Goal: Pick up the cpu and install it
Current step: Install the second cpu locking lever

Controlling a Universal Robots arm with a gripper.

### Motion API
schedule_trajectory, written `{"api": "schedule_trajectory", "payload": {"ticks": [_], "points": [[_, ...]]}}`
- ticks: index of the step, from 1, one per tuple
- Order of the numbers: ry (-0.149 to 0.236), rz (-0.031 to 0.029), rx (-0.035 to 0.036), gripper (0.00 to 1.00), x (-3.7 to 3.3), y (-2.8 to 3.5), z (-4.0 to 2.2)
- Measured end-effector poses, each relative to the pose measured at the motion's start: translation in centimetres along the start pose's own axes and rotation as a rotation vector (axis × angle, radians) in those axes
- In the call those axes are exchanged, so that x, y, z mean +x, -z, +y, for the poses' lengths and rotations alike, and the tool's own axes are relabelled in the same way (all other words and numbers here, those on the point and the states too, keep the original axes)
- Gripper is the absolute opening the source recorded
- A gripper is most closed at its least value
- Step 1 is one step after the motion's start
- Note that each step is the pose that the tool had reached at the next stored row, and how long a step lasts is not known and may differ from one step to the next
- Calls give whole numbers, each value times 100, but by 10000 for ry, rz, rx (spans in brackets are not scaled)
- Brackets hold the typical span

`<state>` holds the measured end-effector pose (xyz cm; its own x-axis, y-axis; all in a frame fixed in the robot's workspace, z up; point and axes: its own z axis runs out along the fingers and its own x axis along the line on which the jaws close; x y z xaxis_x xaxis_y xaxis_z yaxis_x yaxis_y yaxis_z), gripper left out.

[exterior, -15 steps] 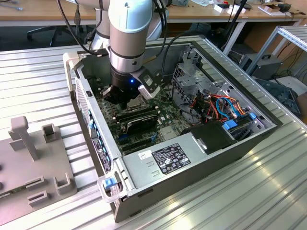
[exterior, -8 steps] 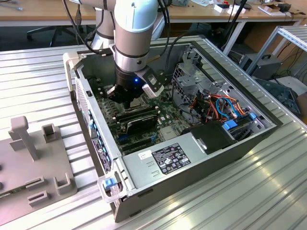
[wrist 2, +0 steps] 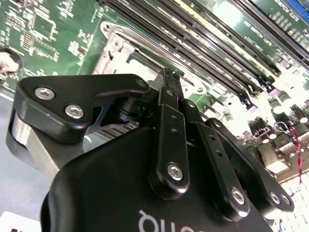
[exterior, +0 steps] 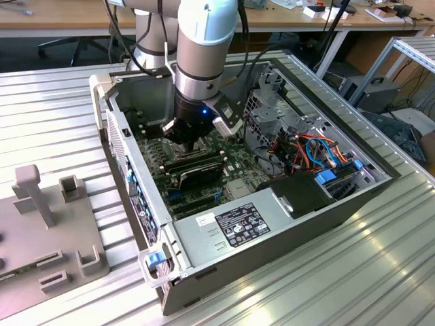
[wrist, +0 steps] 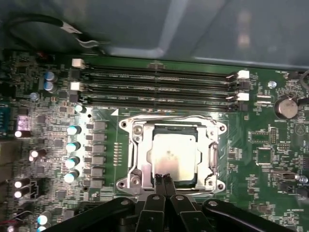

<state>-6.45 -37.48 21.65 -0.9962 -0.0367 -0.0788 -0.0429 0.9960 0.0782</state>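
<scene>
Small flat square cpu (wrist: 174, 157) with dull silver-grey metal top, faintly smudged and reflective. Lies flat and level inside the socket's metal frame (wrist: 138, 159) on the green motherboard (wrist: 260, 130), edges square to the frame. Sits just beside the long memory slots (wrist: 157, 87), near the middle of the board. One edge partly covered by the closed black jaws in the first wrist view.

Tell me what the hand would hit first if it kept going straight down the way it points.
Probably the cpu lying in its socket: the hand hovers at the chip's near edge, though depth is unclear.
</scene>
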Motion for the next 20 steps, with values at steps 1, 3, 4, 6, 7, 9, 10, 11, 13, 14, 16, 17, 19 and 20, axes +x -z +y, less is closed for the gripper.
{"api": "schedule_trajectory", "payload": {"ticks": [1, 3, 4, 6, 7, 9, 10, 11, 13, 14, 16, 17, 19, 20], "points": [[0, 8, 1, 11, -6, 0, 2], [-4, 42, 2, 11, -18, 17, 20], [-5, 55, 3, 11, -20, 33, 32], [-7, 74, 0, 11, -26, 78, 60], [-6, 82, 0, 11, -28, 96, 67], [-7, 102, 2, 11, -32, 134, 77], [-9, 115, 3, 11, -33, 149, 80], [-11, 124, 2, 11, -35, 157, 81], [-12, 135, 2, 11, -57, 156, 84], [-12, 140, 2, 11, -81, 154, 87], [-14, 143, 3, 11, -105, 151, 103], [-13, 143, 5, 11, -108, 150, 122], [-12, 143, 5, 11, -113, 146, 162], [-13, 141, 3, 11, -115, 144, 184]]}}
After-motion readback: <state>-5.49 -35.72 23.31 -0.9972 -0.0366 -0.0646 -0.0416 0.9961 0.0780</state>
